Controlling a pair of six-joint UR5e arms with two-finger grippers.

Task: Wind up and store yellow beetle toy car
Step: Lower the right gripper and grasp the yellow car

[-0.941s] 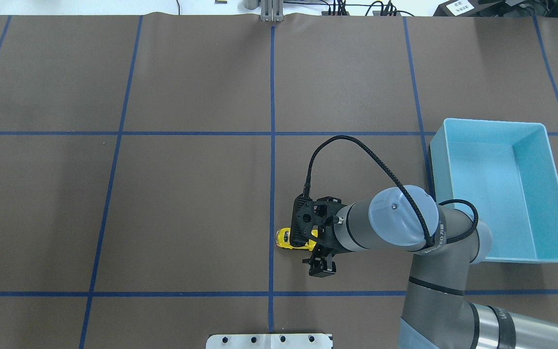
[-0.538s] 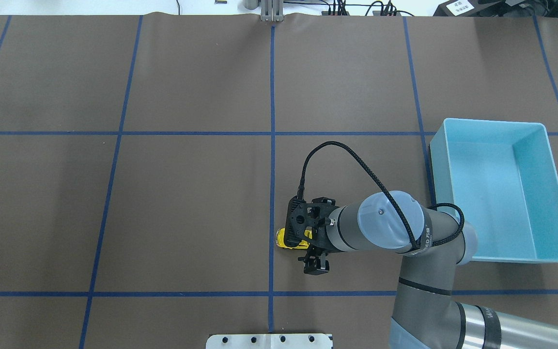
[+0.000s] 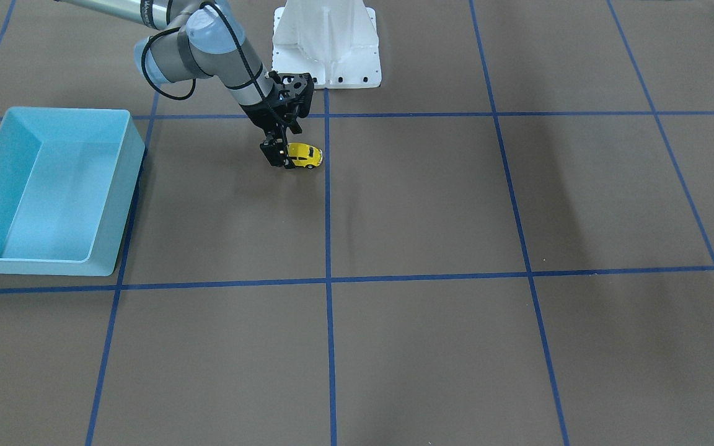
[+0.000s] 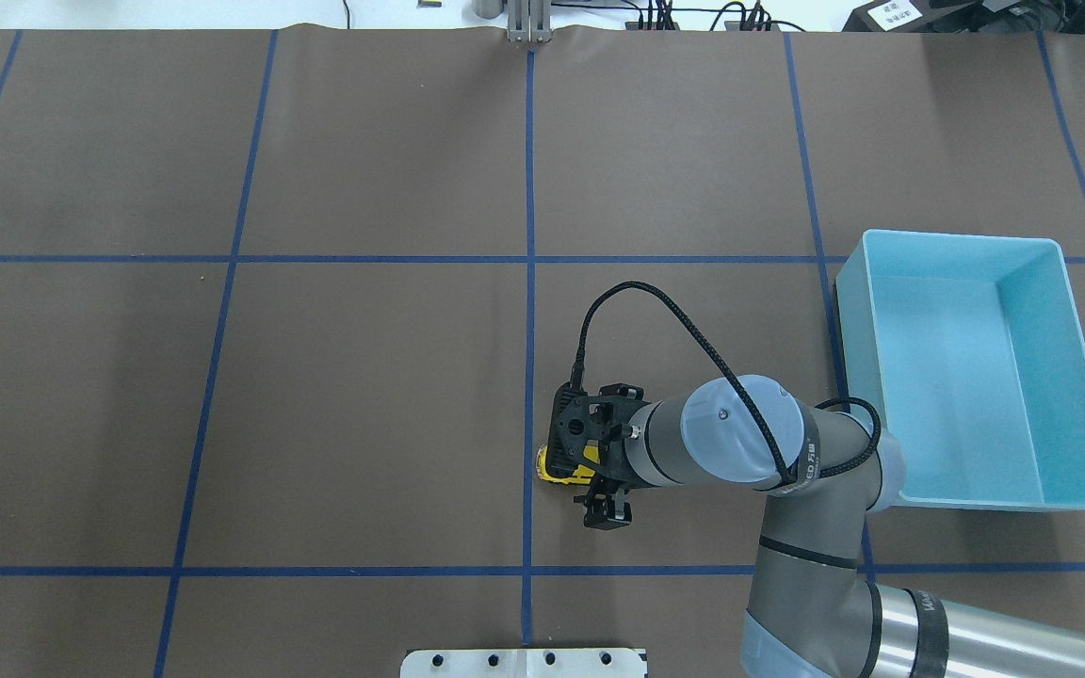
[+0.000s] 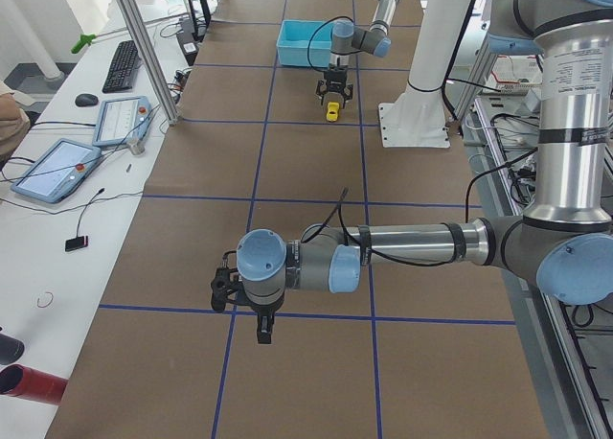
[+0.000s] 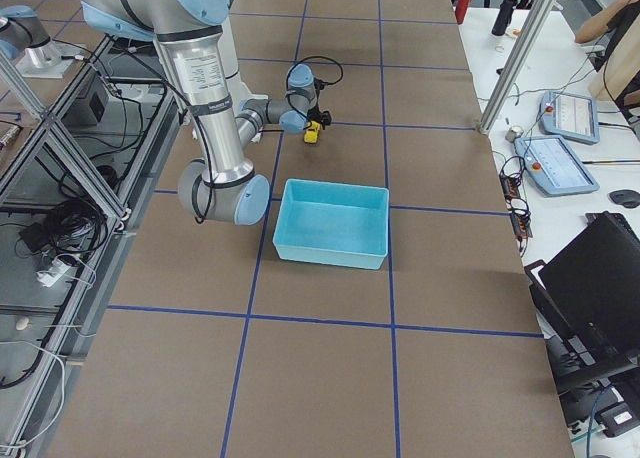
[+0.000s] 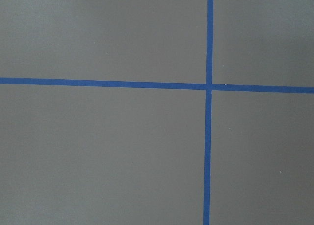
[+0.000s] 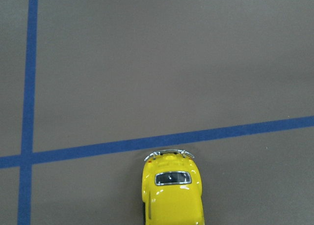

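The yellow beetle toy car (image 4: 554, 465) stands on its wheels on the brown mat, just right of the centre blue line. It also shows in the front view (image 3: 305, 155) and at the bottom of the right wrist view (image 8: 171, 193). My right gripper (image 4: 599, 482) points down over the car's rear half, with its jaws apart and the car not clamped. One finger (image 3: 274, 154) shows beside the car. My left gripper (image 5: 259, 326) hangs over bare mat far from the car; I cannot tell whether it is open or shut.
The light blue bin (image 4: 962, 237) stands to the right of the car, with nothing in it. The white robot base plate (image 3: 326, 68) is at the table's near edge. Blue tape lines (image 7: 208, 136) cross the mat.
My right arm has come down closer to the car. The car has stayed in place.
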